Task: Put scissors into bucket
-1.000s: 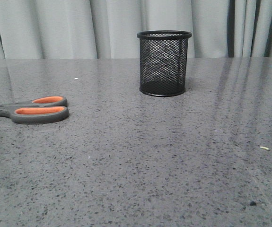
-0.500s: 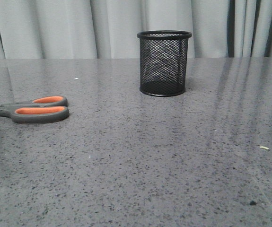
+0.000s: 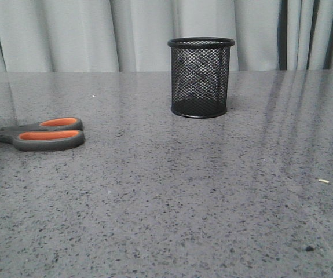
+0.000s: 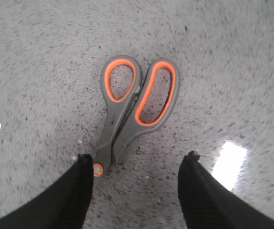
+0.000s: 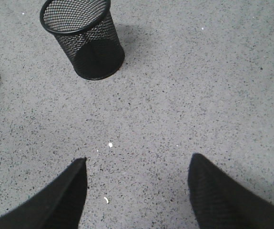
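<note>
Pale grey curtains [image 3: 68, 35] hang behind the speckled grey tabletop [image 3: 183, 191]. On it the scissors [image 3: 41, 134] lie flat at the left edge (blades closed, orange-lined loops toward the middle), well apart from the bucket [image 3: 201, 77] standing upright farther back, right of them. Above the scissors, the left pincer [image 4: 137, 164] is spread wide. The right pincer [image 5: 137, 169] gapes wide over bare tabletop, holding nothing.
</note>
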